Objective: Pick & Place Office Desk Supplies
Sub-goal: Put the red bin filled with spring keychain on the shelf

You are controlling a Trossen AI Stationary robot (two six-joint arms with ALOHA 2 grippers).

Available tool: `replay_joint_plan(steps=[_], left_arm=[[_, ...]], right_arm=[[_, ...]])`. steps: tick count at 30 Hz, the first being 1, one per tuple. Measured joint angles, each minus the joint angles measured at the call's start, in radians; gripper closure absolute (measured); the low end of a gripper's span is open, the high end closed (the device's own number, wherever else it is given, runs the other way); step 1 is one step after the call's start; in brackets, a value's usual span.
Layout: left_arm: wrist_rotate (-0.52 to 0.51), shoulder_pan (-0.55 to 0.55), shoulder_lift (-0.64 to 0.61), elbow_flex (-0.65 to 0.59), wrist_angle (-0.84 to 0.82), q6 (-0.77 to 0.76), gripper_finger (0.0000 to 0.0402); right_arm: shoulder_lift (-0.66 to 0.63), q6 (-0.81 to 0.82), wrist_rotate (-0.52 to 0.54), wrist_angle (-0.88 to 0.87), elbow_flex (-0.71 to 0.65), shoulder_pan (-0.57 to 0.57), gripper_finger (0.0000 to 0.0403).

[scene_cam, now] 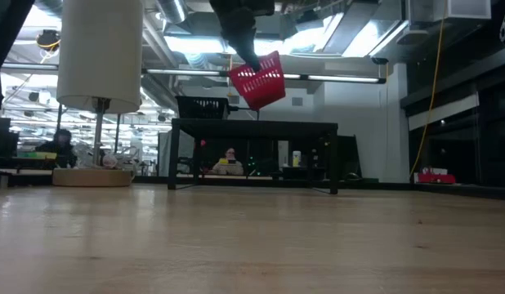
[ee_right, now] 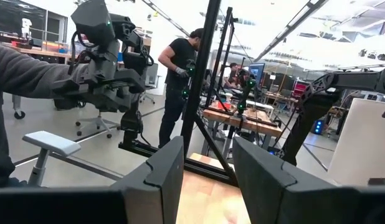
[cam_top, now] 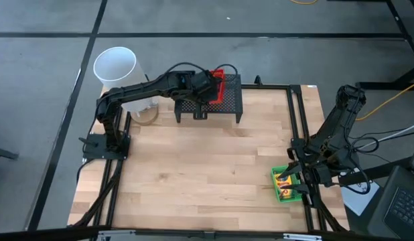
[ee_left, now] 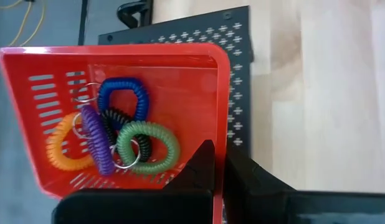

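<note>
Red basket of coiled loops: your left gripper pinches its rim, holding it tilted above the black mesh stand for carrying; your right gripper waits spread by the crayon box.

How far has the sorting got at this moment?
Done: coiled loops already lie in the red basket. In hand: the left hand is shut on that basket's rim, holding it tilted above the black mesh stand. Left: the crayon boxes in the green basket by the waiting right hand.
</note>
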Motion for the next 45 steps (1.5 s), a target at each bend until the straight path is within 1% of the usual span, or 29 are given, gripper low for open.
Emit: replay_joint_plan(steps=[7, 12, 14, 19, 28, 45], left_arm=[[0.008, 0.025, 0.002, 0.000, 0.004, 0.003, 0.0398], [0.019, 0.030, 0.037, 0.000, 0.004, 0.003, 0.0398], [0.018, 0.029, 0.052, 0.000, 0.004, 0.003, 0.0398], [-0.015, 0.029, 0.086, -0.001, -0.005, 0.022, 0.0398], [-0.060, 0.029, 0.088, -0.001, -0.066, 0.026, 0.0398], [-0.061, 0.030, 0.096, -0.001, -0.064, -0.032, 0.0398]], right_arm=[[0.000, 0.003, -0.001, 0.000, 0.000, 0.000, 0.0264], [0.000, 0.000, -0.054, 0.000, 0.000, 0.000, 0.0264], [0.000, 0.000, -0.060, 0.000, 0.000, 0.000, 0.0264], [0.000, 0.000, -0.060, 0.000, 0.001, 0.000, 0.0264], [0.000, 0.002, -0.060, 0.000, 0.001, 0.000, 0.0264], [0.001, 0.008, -0.075, 0.000, 0.001, 0.000, 0.0264]])
